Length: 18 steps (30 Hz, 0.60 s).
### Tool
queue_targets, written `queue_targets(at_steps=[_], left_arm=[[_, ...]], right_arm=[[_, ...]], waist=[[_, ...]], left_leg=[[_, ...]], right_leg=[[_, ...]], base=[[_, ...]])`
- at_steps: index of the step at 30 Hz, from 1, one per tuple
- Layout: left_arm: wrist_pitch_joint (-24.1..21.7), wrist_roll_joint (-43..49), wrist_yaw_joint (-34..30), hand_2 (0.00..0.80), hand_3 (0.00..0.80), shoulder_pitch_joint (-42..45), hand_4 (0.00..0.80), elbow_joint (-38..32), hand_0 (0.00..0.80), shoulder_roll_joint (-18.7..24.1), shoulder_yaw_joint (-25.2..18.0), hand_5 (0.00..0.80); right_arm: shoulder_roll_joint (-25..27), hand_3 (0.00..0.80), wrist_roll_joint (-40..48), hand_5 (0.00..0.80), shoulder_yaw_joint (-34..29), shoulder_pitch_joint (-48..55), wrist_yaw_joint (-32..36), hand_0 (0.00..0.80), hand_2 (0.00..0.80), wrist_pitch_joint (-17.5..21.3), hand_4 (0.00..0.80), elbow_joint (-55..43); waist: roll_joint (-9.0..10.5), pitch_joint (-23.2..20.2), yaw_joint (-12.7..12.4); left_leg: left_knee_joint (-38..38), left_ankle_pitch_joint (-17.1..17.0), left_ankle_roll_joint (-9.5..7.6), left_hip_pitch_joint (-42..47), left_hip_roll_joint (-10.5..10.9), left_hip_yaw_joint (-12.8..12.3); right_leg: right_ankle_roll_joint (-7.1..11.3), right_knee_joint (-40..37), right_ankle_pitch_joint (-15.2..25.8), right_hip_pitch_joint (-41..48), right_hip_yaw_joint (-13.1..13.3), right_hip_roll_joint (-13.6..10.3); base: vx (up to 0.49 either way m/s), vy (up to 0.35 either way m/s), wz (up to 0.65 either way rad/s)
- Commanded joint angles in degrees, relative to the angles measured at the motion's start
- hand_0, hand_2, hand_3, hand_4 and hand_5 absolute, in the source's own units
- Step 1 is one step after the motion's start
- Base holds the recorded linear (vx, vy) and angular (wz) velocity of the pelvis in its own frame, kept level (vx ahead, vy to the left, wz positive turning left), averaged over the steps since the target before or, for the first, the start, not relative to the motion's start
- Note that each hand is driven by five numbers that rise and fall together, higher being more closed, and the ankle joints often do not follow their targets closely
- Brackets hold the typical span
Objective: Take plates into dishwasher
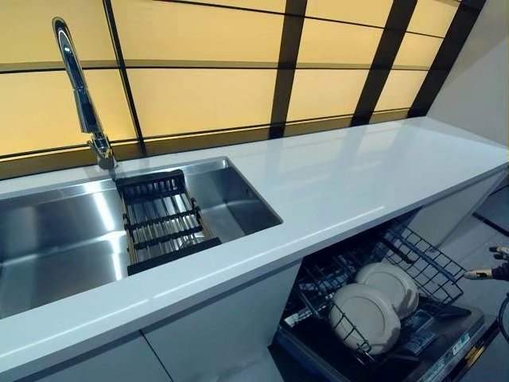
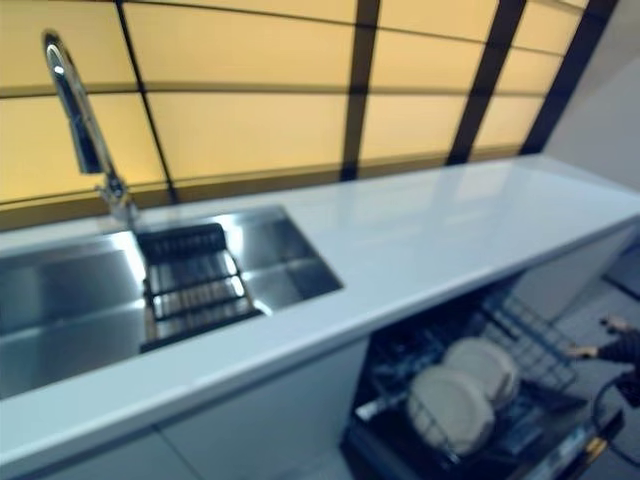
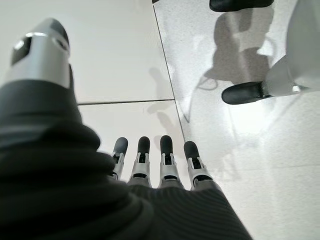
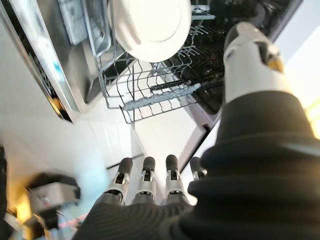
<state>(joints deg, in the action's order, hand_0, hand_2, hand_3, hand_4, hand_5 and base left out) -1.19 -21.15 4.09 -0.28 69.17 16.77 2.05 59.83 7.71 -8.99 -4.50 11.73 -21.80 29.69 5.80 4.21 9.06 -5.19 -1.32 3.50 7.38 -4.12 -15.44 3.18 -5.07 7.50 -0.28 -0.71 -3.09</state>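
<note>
1. Two white plates (image 1: 374, 306) stand on edge, one behind the other, in the wire rack (image 1: 421, 263) of the dishwasher (image 1: 382, 350), which is pulled out below the right end of the white counter (image 1: 334, 183). The nearer plate (image 4: 150, 25) also shows in my right wrist view, leaning in the rack tines.
2. My right hand (image 4: 150, 175) hangs just outside the rack's outer edge, fingers straight and relaxed, holding nothing. In the head views it shows only at the far right (image 1: 497, 267), beside the rack.
3. My left hand (image 3: 152, 160) hangs low over the floor tiles, fingers straight and side by side, thumb apart, empty.
4. No plate shows on the counter, nor in the sink (image 1: 71, 239) at its left end. The dark drainer (image 1: 163, 219) lies across the sink and appears bare. I judge the visible plates already loaded.
5. Handling judgement: the plates look like glazed ceramic, so stiff, moderately heavy, smooth enough to slip, and liable to chip against wire.
6. Grip point: I take a plate by its rim, thumb on one face and fingers on the other, and lower it edge-first between tines.
</note>
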Motion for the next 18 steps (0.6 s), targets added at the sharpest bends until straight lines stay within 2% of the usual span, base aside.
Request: queue_targets(at_steps=[1,8,13,14,16,18], left_arm=[[0.8,-1.5,0.9,0.000,0.000,-2.5,0.000,2.5,0.000,2.2,-2.1,0.000],[4.2,3.0,0.7,0.000,0.000,-3.0,0.000,4.0,0.000,2.9,-1.7,0.000],[6.1,7.2,2.2,0.000,0.000,-3.9,0.000,5.0,0.000,3.6,-0.9,0.000],[6.9,7.6,3.1,0.000,0.000,-3.8,0.000,5.0,0.000,4.1,-1.3,0.000],[8.1,7.7,4.1,0.000,0.000,-3.7,0.000,4.7,0.000,4.8,-2.3,0.000],[9.5,7.1,4.4,0.000,0.000,-4.0,0.000,4.5,0.000,5.4,-2.8,0.000]], right_arm=[[-1.8,0.000,4.7,0.000,-2.6,-2.0,-4.6,0.000,0.000,1.9,0.000,-0.4],[-6.9,0.000,10.6,0.000,-6.9,3.4,-5.9,0.000,0.000,4.6,0.000,0.2],[-10.7,0.000,13.9,0.000,-8.8,6.0,-5.4,0.000,0.000,6.4,0.000,-0.1],[-11.7,0.000,14.4,0.000,-9.2,6.4,-4.8,0.000,0.000,6.7,0.000,-0.3],[-12.2,0.000,14.2,0.000,-9.1,6.0,-4.3,0.000,0.000,6.6,0.000,-0.1],[-12.5,0.000,14.3,0.000,-8.4,5.3,-3.8,0.000,0.000,6.7,0.000,0.5]], waist=[[1.76,0.7,0.5],[1.78,0.8,1.8],[2.14,1.5,3.5],[2.47,2.2,3.7],[2.13,3.1,2.9],[1.64,3.3,1.9]], left_leg=[[0.2,3.0,-1.67,1.7,-0.3,1.5],[0.2,3.1,-2.18,1.6,0.3,1.2],[0.2,3.3,-1.99,2.2,0.0,-0.6],[0.3,3.6,-1.69,2.9,0.0,-1.9],[0.5,3.7,-1.79,3.5,-0.7,-4.6],[0.7,3.1,-2.53,2.7,-0.6,-5.3]], right_leg=[[5.97,0.7,0.2,1.4,2.2,-2.8],[7.03,1.4,1.7,-0.1,3.0,-3.2],[8.62,1.3,4.6,-3.1,2.7,-3.9],[9.76,2.6,7.2,-5.4,-0.1,-4.7],[10.01,5.5,6.8,-6.4,-4.8,-4.9],[9.30,8.6,5.4,-6.3,-6.0,-4.7]], base=[[-0.048,0.043,-0.01],[-0.028,0.057,-0.02],[0.012,0.029,-0.03],[-0.069,-0.039,-0.21],[-0.144,-0.033,-0.52],[-0.194,-0.033,-0.88]])
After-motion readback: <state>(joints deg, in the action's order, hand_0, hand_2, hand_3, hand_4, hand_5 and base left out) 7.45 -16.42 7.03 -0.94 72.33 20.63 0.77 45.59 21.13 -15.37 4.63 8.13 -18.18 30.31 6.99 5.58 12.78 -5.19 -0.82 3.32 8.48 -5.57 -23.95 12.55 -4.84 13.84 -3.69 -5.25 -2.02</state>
